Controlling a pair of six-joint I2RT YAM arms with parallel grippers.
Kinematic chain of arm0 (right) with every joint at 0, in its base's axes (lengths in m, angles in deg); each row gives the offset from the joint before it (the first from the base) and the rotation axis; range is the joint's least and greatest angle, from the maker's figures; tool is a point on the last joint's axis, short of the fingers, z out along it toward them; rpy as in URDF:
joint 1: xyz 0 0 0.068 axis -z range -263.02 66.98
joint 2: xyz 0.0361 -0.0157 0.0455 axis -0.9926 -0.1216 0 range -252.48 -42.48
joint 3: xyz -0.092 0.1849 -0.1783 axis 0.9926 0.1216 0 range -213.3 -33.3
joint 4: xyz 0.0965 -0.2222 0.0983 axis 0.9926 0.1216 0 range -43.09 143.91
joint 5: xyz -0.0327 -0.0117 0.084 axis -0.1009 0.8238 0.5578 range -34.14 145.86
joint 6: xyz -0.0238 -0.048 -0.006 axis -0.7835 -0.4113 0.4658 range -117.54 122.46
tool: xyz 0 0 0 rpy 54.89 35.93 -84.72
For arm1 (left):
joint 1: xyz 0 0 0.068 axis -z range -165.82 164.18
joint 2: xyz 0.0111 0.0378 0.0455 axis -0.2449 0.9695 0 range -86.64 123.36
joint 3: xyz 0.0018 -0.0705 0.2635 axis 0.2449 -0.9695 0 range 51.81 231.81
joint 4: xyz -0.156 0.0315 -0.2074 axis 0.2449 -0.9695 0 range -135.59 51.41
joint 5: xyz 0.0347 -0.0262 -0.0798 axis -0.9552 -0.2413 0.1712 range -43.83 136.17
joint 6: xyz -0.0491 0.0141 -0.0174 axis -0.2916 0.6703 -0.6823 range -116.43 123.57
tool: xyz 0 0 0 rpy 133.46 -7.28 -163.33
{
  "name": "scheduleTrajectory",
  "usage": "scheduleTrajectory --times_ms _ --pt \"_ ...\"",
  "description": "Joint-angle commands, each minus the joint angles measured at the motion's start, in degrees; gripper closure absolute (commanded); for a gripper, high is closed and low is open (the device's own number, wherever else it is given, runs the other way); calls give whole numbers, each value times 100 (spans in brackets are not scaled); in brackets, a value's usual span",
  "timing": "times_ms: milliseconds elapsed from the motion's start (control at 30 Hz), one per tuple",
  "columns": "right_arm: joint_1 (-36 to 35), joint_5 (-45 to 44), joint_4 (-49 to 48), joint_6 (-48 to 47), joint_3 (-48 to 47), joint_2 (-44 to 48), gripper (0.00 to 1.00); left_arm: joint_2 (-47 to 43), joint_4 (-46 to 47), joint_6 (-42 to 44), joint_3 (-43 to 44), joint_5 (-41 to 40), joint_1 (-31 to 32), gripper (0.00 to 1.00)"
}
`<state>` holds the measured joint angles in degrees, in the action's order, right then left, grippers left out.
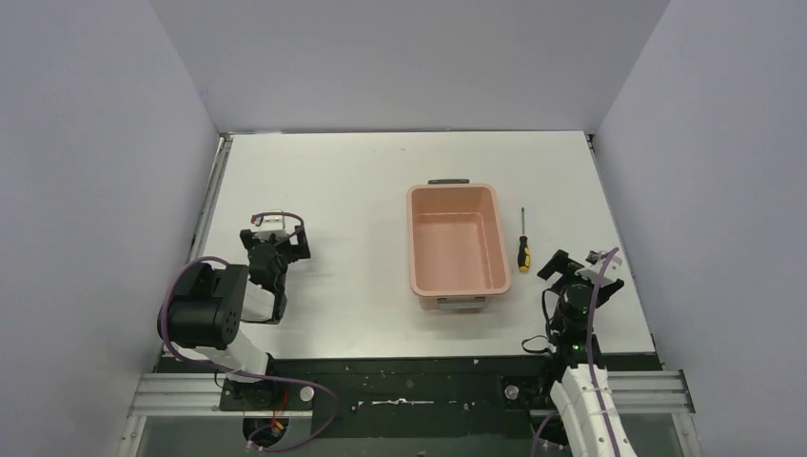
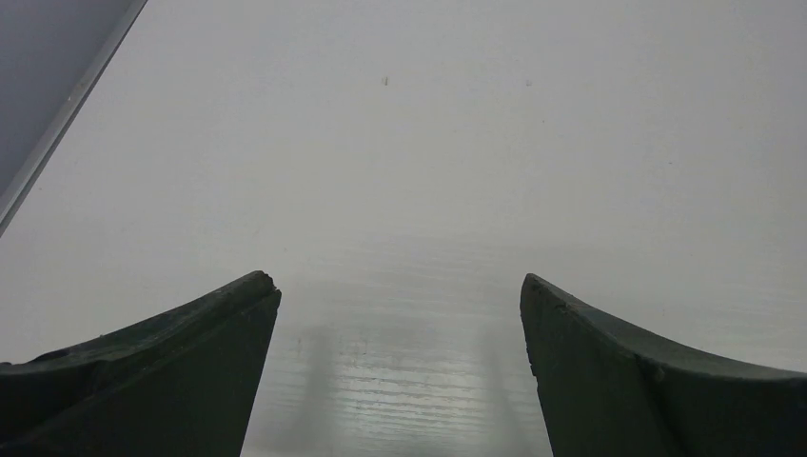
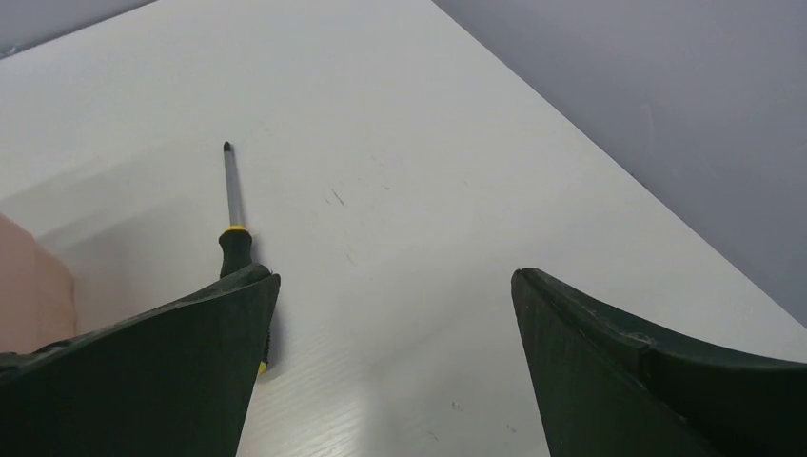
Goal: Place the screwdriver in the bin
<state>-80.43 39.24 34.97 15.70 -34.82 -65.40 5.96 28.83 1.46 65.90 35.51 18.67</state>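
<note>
The salmon-pink bin [image 1: 456, 191] stands empty on the white table, right of centre. The screwdriver [image 1: 522, 244] lies flat just right of the bin, shaft pointing away, black-and-yellow handle nearer. In the right wrist view the screwdriver [image 3: 229, 205] lies ahead and left, its handle partly behind my left finger, and a corner of the bin [image 3: 29, 286] shows at the left edge. My right gripper [image 1: 580, 266] is open and empty, near the table, right of and nearer than the screwdriver. My left gripper [image 1: 274, 238] is open and empty over bare table, far left of the bin.
Grey walls enclose the table on the left, back and right. A metal rail [image 1: 211, 205] runs along the table's left edge. The right table edge meets the wall [image 3: 666, 114] close to my right gripper.
</note>
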Motion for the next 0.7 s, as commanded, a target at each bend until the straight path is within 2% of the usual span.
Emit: scheduleTrajectory --times_ms 0,67,167,300,333,433,533,667 --pt "-10 -624 -224 698 -848 -381 0 -24 186 52 50 -8 -18 3" --pt "-13 -694 142 945 -1450 -752 0 -30 180 48 50 -7 -23 3" --pt "-9 -396 825 648 -2662 -1684 0 -31 181 48 50 -7 -25 3" --pt "15 -275 3164 493 -5155 -3667 0 -24 181 45 50 -8 -21 3" --pt "14 -81 3976 379 -5842 -4193 0 -27 178 37 50 -8 -19 3" --pt "13 757 5253 15 -7383 -5566 0 -30 183 36 50 -7 -18 3" --pt "23 1381 5715 -150 -8008 -6389 1 -30 180 44 50 -5 -19 3" --pt "23 2047 5491 -151 -7726 -7010 7 -26 180 35 50 -7 -19 3"
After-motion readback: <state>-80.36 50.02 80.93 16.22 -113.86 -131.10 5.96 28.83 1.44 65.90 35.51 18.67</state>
